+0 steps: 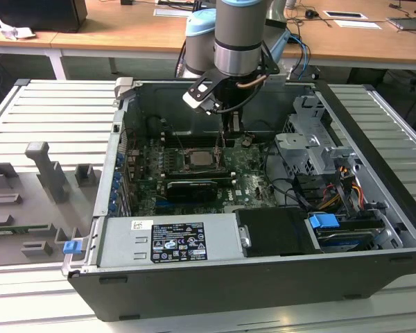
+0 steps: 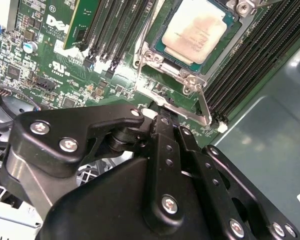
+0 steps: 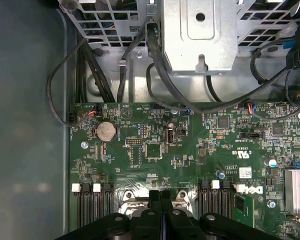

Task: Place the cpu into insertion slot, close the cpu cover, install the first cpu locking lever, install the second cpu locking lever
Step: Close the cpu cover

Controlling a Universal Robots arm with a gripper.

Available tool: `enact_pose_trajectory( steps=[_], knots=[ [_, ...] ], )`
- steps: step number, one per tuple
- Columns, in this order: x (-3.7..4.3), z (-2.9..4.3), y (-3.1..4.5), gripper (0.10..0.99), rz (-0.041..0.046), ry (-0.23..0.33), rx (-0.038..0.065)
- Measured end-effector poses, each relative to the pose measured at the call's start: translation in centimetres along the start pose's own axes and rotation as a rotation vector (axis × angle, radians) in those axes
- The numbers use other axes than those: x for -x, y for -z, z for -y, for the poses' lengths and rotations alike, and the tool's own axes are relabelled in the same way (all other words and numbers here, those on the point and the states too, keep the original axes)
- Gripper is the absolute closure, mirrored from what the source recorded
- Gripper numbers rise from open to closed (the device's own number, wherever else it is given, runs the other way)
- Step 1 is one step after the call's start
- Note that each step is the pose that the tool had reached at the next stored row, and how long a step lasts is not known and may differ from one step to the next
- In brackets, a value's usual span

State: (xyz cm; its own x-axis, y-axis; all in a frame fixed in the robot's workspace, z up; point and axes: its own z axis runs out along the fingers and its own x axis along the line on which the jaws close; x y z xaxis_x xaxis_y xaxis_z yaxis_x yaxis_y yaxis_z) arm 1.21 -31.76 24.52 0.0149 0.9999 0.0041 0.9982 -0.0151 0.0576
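End effector (image 2: 162,120) pinched closed, empty; just ahead sits the cpu (image 2: 197,30) — likely light, fragile, edge-hold only — framed by the cpu cover (image 2: 162,66).

One cpu (image 2: 197,30), one cpu cover (image 2: 165,67).

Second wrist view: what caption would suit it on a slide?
The cpu lies framed by the cpu cover, the gripper close beside it over the green motherboard.
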Motion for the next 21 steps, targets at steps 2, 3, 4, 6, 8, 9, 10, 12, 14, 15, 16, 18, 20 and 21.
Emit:
enact_pose_trajectory(
  steps=[2, 3, 4, 6, 8, 9, 10, 12, 14, 15, 16, 18, 20, 21],
  knots=[
    [0.00, 0.25, 0.01, 0.980, 0.0000, 0.000, 0.000],
    [0.01, 0.47, 0.02, 0.980, 0.0000, 0.000, 0.000],
    [0.01, 0.63, 0.02, 0.980, 0.0000, 0.000, 0.000],
    [0.01, 0.85, 0.01, 0.980, 0.0001, 0.000, 0.000],
    [0.01, 0.92, -0.04, 0.980, -0.0002, 0.000, 0.000],
    [0.01, 0.95, -0.05, 0.980, 0.0000, 0.000, 0.000],
    [0.01, 0.96, -0.10, 0.980, -0.0002, 0.000, 0.000],
    [0.02, 1.01, -0.14, 0.980, 0.0001, 0.000, 0.000],
    [0.02, 1.05, -0.18, 0.980, 0.0001, 0.000, 0.000],
    [0.02, 1.09, -0.21, 0.980, -0.0001, 0.000, 0.000],
    [0.01, 1.14, -0.25, 0.980, -0.0002, 0.000, 0.000],
    [0.02, 1.28, -0.38, 0.980, 0.0000, 0.000, 0.000],
    [0.02, 1.53, -0.50, 0.980, 0.0000, 0.000, 0.000],
    [0.03, 1.63, -0.54, 0.980, 0.0000, 0.000, 0.000]
  ],
)
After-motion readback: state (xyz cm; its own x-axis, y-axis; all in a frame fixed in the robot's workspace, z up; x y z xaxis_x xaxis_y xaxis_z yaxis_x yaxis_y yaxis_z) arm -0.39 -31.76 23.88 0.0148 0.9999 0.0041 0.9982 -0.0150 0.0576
